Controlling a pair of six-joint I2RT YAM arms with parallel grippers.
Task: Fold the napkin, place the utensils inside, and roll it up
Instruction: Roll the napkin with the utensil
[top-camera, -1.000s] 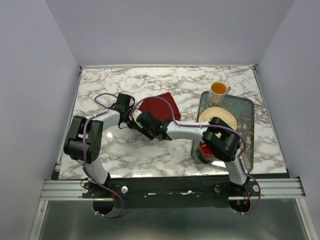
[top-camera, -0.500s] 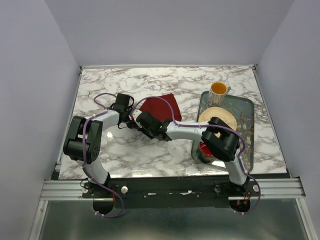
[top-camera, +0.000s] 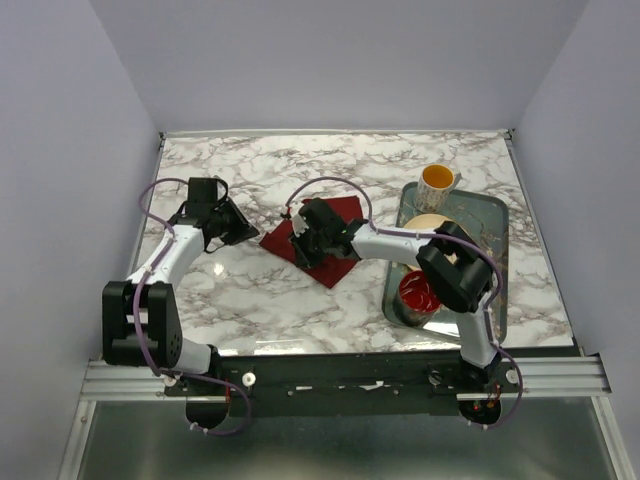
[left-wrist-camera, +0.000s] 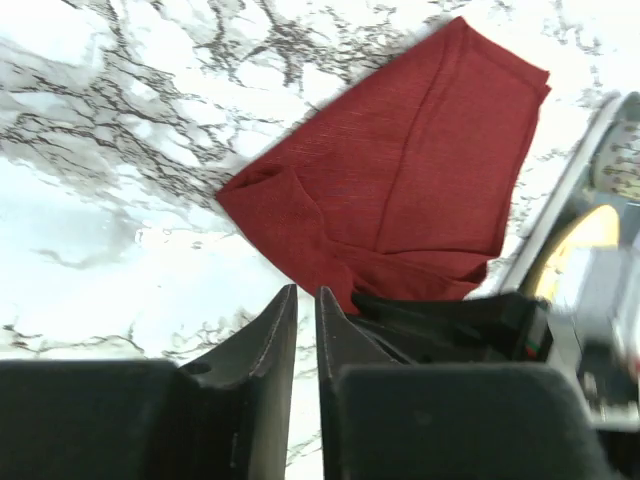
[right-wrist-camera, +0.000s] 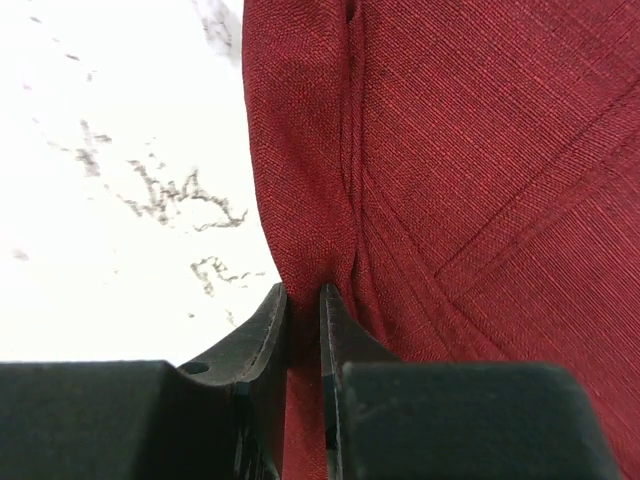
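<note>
The dark red napkin (top-camera: 336, 266) lies crumpled on the marble table, left of the tray. My right gripper (top-camera: 302, 245) sits on its left part, shut on a raised fold of the cloth. In the right wrist view that fold of napkin (right-wrist-camera: 480, 150) runs down between the tips of the right gripper (right-wrist-camera: 305, 290). My left gripper (top-camera: 243, 230) hangs to the left of the cloth, apart from it. In the left wrist view the left gripper (left-wrist-camera: 306, 292) shows a narrow empty gap, with the napkin (left-wrist-camera: 410, 180) ahead of it. The utensils are out of view.
A metal tray (top-camera: 500, 205) stands at the right. It holds a pale plate (top-camera: 428, 226), a red bowl (top-camera: 415, 292) and a mug with a yellow inside (top-camera: 438, 180). Bare marble lies left of and behind the napkin.
My left gripper has let go, parted slightly and drawn back to the left. My right gripper has closed on the cloth and stayed in about the same place, and the napkin now spreads toward the near side.
</note>
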